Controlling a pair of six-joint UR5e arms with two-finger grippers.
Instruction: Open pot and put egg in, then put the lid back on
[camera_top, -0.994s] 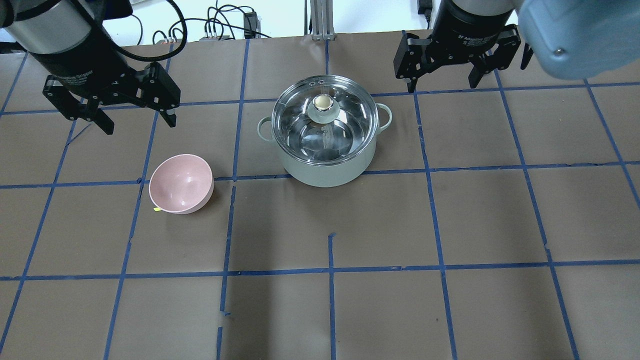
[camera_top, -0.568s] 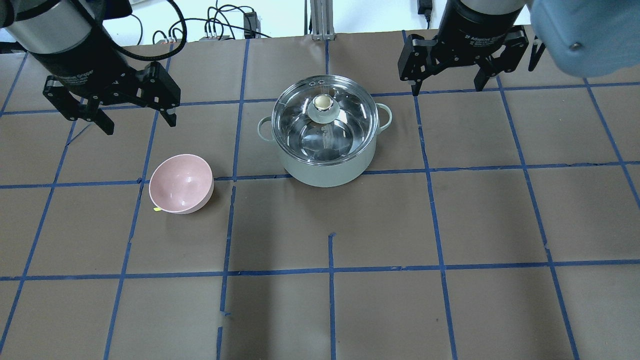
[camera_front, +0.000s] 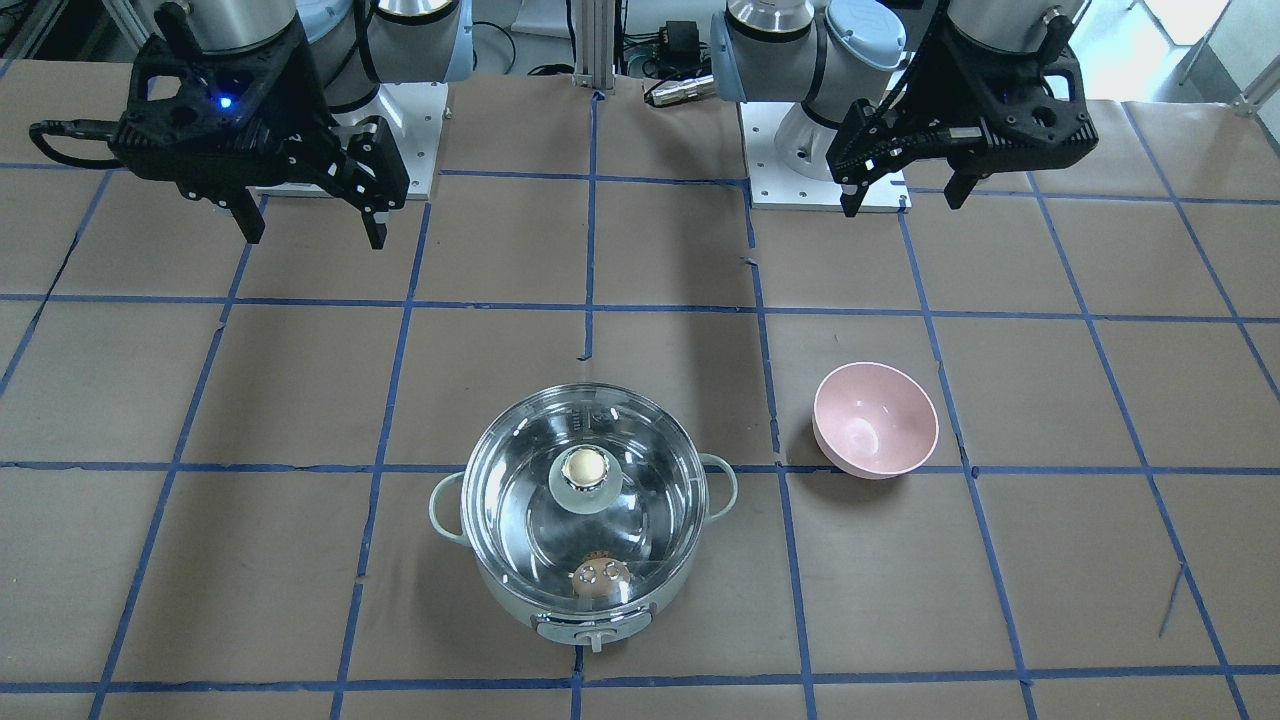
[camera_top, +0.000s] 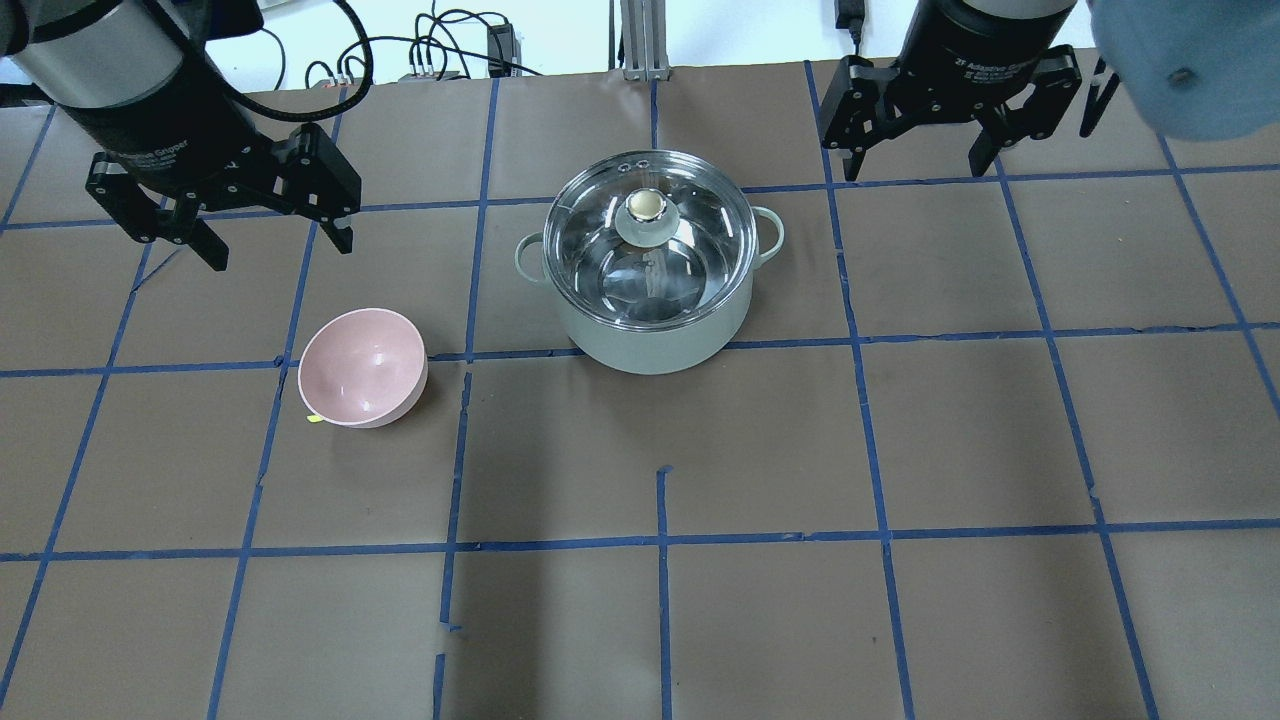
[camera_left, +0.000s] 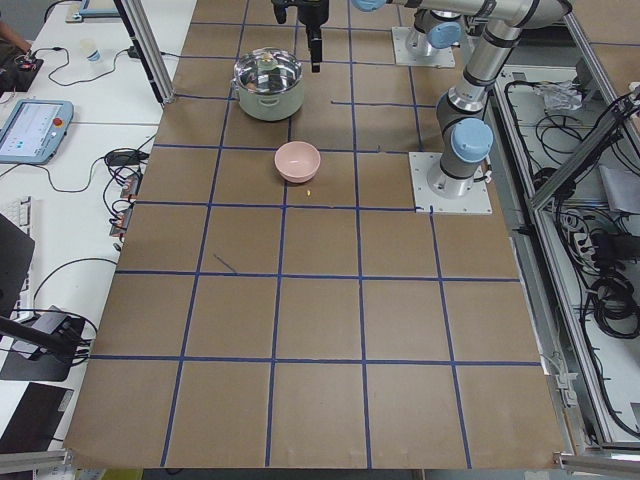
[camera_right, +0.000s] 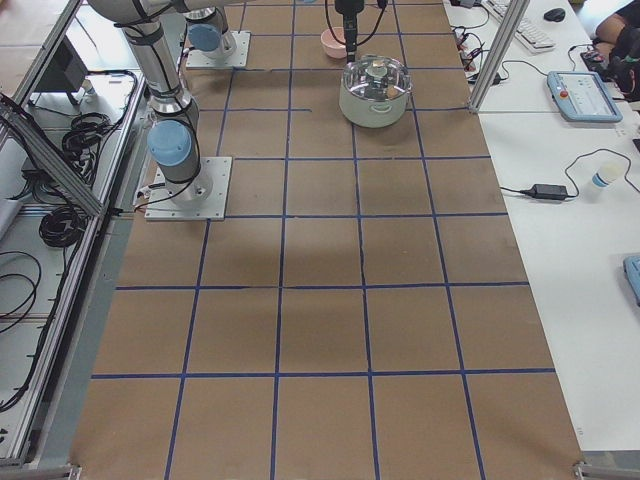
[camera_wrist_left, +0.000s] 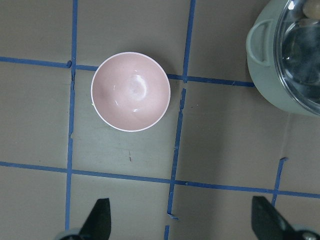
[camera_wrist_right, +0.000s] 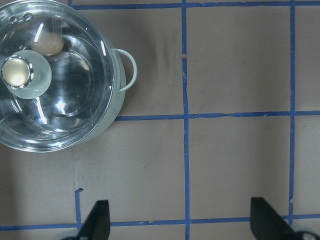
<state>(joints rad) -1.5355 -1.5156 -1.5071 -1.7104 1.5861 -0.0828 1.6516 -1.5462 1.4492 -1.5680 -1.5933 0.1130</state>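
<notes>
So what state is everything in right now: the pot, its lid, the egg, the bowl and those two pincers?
pot: upright, closed, egg inside.
lid: seated flat on the pot.
egg: lying in the pot, under the lid.
pink bowl: upright, empty.
left pincer: open, raised, holding nothing.
right pincer: open, raised, holding nothing.

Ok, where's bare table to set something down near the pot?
Widest bare patch: the table on the robot's right of the pot. Also bare on the pot's robot-facing side. Narrowest: the gap between pot and pink bowl.
</notes>
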